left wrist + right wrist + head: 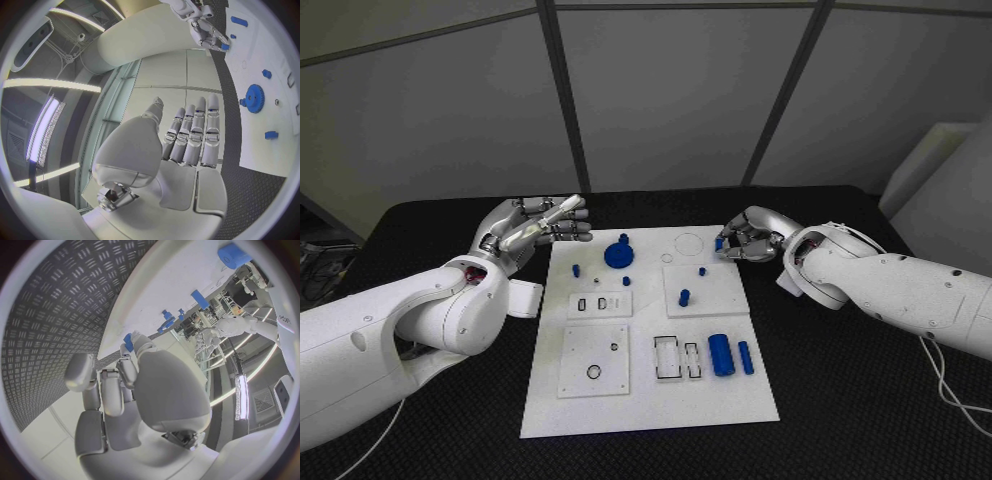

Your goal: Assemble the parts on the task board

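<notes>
Task board (646,395) flat on black textured table (848,420); grey panelled wall (675,90) behind.

task board (646,400) mid-table; gear (619,255) at its far end, cylinder (721,355) near right.

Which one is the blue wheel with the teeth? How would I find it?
Look at the white task board in the middle of the black table. Near its far edge, between the two hands, lies the gear. It is the only round, toothed part; the other blue pieces are plain pegs and cylinders.
</notes>
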Robot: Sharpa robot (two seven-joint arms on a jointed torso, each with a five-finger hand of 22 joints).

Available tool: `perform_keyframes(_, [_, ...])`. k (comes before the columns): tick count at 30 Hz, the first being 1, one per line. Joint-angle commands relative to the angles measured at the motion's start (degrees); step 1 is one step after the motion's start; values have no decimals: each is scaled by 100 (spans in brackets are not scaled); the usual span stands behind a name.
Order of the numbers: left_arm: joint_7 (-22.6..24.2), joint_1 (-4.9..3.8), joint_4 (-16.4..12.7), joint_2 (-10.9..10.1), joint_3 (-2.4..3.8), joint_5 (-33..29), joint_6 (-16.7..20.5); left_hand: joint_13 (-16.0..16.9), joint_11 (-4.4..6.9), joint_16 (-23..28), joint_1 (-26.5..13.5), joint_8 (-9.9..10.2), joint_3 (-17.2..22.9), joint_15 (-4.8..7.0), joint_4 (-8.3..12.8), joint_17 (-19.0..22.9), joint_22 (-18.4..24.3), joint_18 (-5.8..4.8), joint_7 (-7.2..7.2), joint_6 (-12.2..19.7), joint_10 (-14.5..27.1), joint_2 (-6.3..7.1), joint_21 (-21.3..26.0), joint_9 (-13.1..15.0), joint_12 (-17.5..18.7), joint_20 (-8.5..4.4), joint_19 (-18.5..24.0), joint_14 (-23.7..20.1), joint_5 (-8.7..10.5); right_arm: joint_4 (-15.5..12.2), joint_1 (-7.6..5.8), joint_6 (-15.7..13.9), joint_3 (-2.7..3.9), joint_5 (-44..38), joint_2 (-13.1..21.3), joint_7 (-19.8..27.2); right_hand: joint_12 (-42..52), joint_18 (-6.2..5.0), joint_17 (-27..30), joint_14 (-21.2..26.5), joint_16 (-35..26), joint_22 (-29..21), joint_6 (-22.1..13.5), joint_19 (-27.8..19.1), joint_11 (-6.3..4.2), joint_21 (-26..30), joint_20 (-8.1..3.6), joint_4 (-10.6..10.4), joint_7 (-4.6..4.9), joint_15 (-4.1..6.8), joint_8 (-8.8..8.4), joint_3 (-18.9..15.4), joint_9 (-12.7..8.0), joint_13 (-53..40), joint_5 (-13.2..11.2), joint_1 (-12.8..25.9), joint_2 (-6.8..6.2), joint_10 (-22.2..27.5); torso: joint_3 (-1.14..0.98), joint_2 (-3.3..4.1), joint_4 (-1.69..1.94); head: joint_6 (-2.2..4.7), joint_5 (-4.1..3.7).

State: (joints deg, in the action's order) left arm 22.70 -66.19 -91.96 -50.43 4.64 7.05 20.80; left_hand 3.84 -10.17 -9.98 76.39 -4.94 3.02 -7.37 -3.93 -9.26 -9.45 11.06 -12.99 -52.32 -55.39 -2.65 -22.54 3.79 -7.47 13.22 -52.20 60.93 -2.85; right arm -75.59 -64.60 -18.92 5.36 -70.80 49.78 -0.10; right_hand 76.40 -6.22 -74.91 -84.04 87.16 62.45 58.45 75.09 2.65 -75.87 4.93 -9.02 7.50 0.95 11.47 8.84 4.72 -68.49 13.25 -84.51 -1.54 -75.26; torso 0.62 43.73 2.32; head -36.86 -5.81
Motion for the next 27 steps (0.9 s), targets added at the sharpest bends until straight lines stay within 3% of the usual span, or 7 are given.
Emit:
perform_keyframes(1, [10, -8, -10, -10, 5, 24, -59, -4, -37, 36, 53, 26, -3, -11, 34, -5, 8, -66, -60, 16, 3, -25, -30, -6, 23, 8, -35, 10, -18, -160, -4, -375, 3, 10, 21, 31, 34, 91, -907, -475, 23, 19, 65, 40, -8, -28, 0, 2, -21, 49, 25, 56, 17, -42, 24, -3, 65, -56, -11, 0, -7, 9, 18])
perform_keyframes(11, [-7, -8, 4, -34, 5, 24, -52, -4, -39, 38, 51, 29, -5, -11, 35, -6, 9, -66, -63, 20, 6, -24, -30, -6, 27, 9, -35, 10, -17, -972, -10, -593, 9, -116, 143, -334, 53, 101, -955, -486, 45, 76, 102, 71, -21, -61, -12, 17, -37, 61, 41, 81, 19, -80, 51, 5, 63, -85, 6, -20, 5, 11, 80])
perform_keyframes(17, [-13, -9, 72, -8, 5, 24, -55, -5, -40, 39, 49, 32, -8, -12, 35, -7, 9, -66, -64, 21, 8, -23, -30, -7, 29, 9, -35, 11, -17, -1376, -14, -616, 11, -511, -114, -572, 48, 105, -998, -494, 64, 99, 113, 84, -26, -74, -17, 22, -43, 65, 45, 91, 20, -77, 44, 11, 63, -82, 14, -41, 21, 9, 188])
perform_keyframes(22, [-14, -10, 121, 13, 5, 24, -57, -5, -40, 39, 49, 32, -8, -12, 35, -8, 9, -66, -64, 22, 8, -23, -30, -7, 29, 9, -35, 11, -17, -1381, -15, -493, 13, -840, -492, -728, 53, 110, -1030, -501, 78, 123, 114, 97, -27, -86, -17, 23, -43, 66, 46, 92, 20, -86, 45, 11, 63, -88, 27, -76, 30, -66, 329])
perform_keyframes(27, [-13, -10, 157, 37, 5, 13, -60, -5, -40, 39, 49, 32, -8, -12, 35, -8, 9, -66, -64, 22, 8, -23, -30, -7, 29, 9, -35, 11, -17, -1283, -13, -346, 11, -1159, -848, -837, 57, 113, -1052, -505, 88, 139, 121, 106, -29, -96, -21, 19, -45, 68, 49, 93, 20, -96, 36, 28, 59, -95, 45, -102, 37, -102, 388])
